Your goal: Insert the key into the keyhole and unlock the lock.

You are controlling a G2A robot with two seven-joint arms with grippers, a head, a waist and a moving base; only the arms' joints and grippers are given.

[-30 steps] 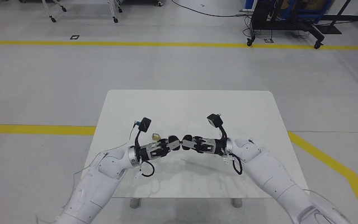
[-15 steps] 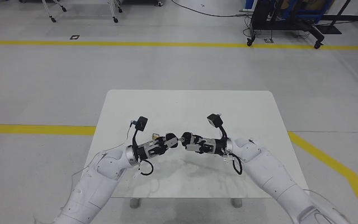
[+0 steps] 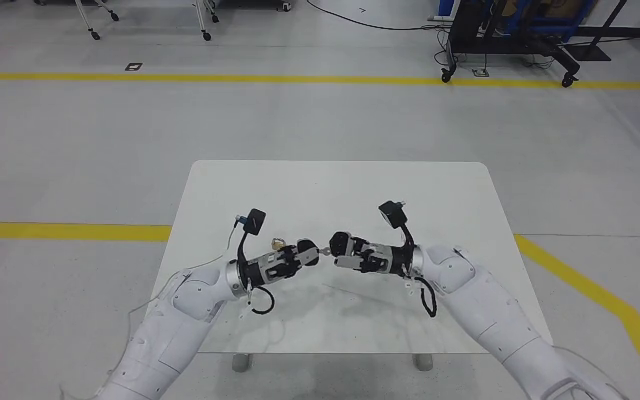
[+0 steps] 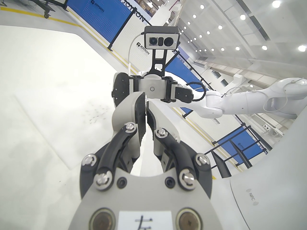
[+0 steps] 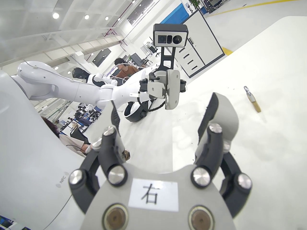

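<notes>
Looking down from above, we saw a white table (image 3: 400, 190) with two grippers meeting nose to nose over its middle. The left gripper (image 4: 145, 104) was clenched, its two ribbed pads (image 4: 139, 113) pressed flat together. A small silvery sliver poked out at their very tip. We took it for the key (image 4: 146, 99), though it was too small for us to be sure.

The right gripper (image 3: 336, 246) faced it from just beyond, with its fingers (image 5: 217, 111) spread wide and nothing between them. Seen from the right wrist, the left gripper's tip sat within the gap framed by those spread fingers, farther off and not touching them.

The lock (image 5: 251, 99), a small brass padlock with a silver shackle, lay flat on the table, and neither gripper touched it. From above it rested just beside the left arm (image 3: 262, 268), on the side away from the robot. That put it behind the clenched fingertips rather than ahead of them, and well apart from the sliver they pinched.
</notes>
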